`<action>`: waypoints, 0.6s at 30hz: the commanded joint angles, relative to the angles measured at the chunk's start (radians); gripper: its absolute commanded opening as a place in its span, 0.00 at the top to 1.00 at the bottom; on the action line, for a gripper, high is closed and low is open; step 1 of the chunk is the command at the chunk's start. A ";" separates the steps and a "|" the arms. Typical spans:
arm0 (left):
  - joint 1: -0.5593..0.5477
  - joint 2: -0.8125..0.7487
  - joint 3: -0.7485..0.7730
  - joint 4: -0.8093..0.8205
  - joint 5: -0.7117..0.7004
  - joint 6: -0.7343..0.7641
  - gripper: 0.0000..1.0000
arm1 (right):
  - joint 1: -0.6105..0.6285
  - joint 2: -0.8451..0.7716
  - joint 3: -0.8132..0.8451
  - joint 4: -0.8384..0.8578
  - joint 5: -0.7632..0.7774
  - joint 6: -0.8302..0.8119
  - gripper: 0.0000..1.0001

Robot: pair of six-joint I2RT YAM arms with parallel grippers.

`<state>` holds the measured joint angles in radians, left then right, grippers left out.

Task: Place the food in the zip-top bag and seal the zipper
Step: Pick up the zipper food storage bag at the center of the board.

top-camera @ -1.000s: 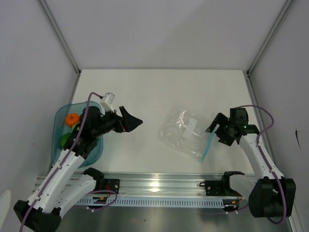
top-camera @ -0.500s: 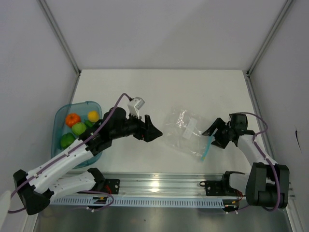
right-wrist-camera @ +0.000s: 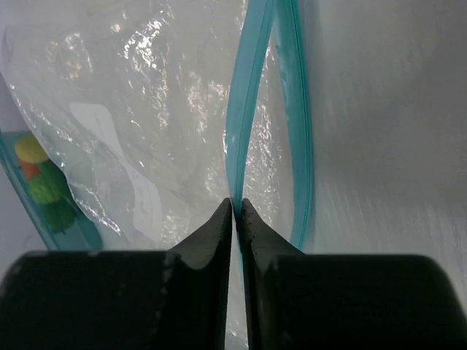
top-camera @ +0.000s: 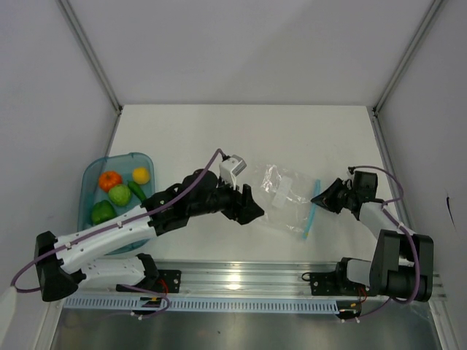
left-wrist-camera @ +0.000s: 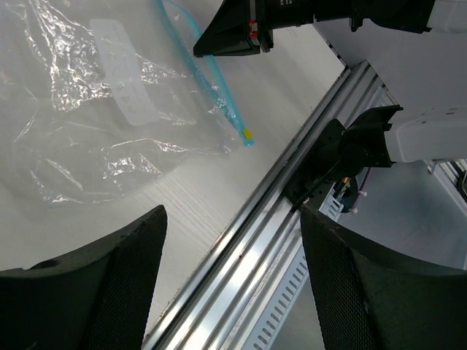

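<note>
Teal tray holds all the food, so nothing's bagged yet.

Top view: over the last second your left tool has swung off the tray and across the table to the near-left edge of the zip-top bag, carrying nothing. The right tool has dropped low and tucked in against the zipper.

Left wrist view: the jaws are spread wide with bare table and the metal rail at its edge between them, and the crinkly bag lies just ahead.

Right wrist view: the fingers are pinched together on one lip of the blue strip. The other lip bows away, so the mouth gapes a little.

My guess is you're setting up a two-handed hold on the mouth. You'll need one tool freed again to fetch the produce.
</note>
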<state>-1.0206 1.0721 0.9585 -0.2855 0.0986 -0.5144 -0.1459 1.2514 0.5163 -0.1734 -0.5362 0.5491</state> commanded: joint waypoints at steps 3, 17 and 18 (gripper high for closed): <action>-0.070 0.043 0.045 0.071 -0.094 0.051 0.27 | 0.017 -0.027 0.020 0.074 -0.099 0.006 1.00; -0.232 0.173 0.173 0.023 -0.381 0.080 0.28 | 0.528 -0.357 0.172 -0.242 0.408 0.448 1.00; -0.243 0.176 0.178 0.020 -0.393 0.080 0.28 | 0.586 -0.354 0.188 -0.273 0.483 0.468 1.00</action>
<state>-1.2339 1.2369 1.0798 -0.2577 -0.2085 -0.4603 0.3424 0.9077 0.6296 -0.3477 -0.2882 0.8543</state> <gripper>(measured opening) 0.722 0.007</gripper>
